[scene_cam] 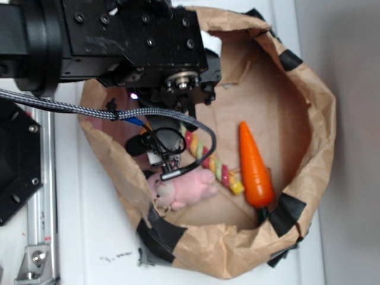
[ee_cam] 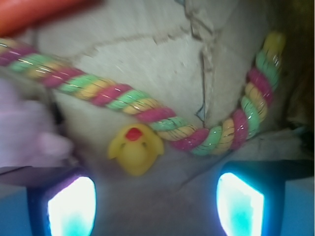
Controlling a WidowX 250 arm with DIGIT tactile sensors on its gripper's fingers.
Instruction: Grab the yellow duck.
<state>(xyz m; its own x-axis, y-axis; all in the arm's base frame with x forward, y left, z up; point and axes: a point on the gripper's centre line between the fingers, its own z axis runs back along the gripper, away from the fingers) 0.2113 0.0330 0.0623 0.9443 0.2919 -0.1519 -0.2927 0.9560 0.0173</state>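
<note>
- Exterior view: the robot arm (scene_cam: 119, 35) reaches down into a brown paper bag (scene_cam: 309, 148) patched with black tape, which lies on a white tabletop (scene_cam: 89, 237). Inside the bag lie an orange carrot (scene_cam: 255, 169), a striped rope toy (scene_cam: 214, 163) and a pink plush bunny (scene_cam: 184, 189). The arm and its cables hide the yellow duck here, and the gripper's state cannot be told from this angle.
- Wrist view: the yellow duck (ee_cam: 136, 148) sits on the bag floor, touching the near side of the rope toy (ee_cam: 123, 96), with the bunny (ee_cam: 24, 128) just to its left. The gripper (ee_cam: 155, 196) hangs above with its fingers (ee_cam: 71, 204) well apart; the duck lies ahead of the gap, nearer the left finger, and is untouched.
- Progress: the approach appears nearly complete; the final descent, a slight centring and the closing remain.
- Writing: no brand, label or legible text shows in either view.
</note>
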